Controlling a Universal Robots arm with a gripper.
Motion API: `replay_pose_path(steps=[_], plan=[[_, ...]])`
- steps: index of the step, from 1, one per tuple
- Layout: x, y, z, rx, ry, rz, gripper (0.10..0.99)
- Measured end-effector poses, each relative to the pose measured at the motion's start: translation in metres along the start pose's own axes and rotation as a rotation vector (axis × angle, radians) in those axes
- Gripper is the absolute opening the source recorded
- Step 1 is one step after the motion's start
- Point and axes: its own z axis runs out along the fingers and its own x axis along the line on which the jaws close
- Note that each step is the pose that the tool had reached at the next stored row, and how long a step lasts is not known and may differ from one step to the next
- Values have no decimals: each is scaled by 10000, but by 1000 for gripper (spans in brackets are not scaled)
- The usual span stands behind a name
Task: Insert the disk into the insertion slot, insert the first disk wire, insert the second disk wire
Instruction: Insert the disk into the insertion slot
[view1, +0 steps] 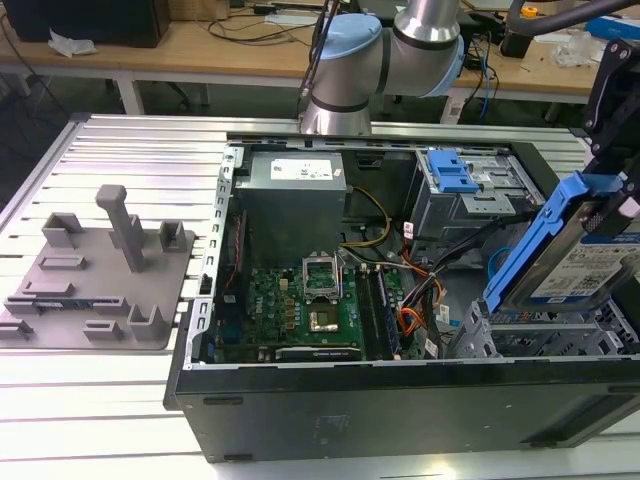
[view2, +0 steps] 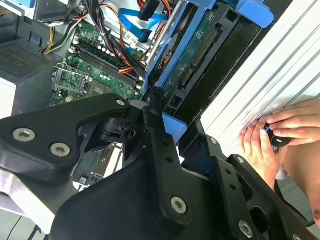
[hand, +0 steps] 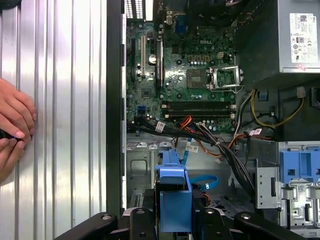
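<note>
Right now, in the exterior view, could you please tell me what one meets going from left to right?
Grey fixture → power supply → blue-latch bay → disk, held tilted at the exterior view's right.

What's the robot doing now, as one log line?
pincer: shut on disk | disk: tilted, over the slot, not inserted

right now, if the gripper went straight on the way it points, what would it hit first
Probably the drive cage: the gripper holds the disk tilted just above it, so the disk's lower edge would likely touch first. Depth is unclear.
</note>
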Motion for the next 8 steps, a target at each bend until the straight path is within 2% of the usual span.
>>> replay_pose_path(steps=[8], plan=[[8,-3,52,0,0,0,365]])
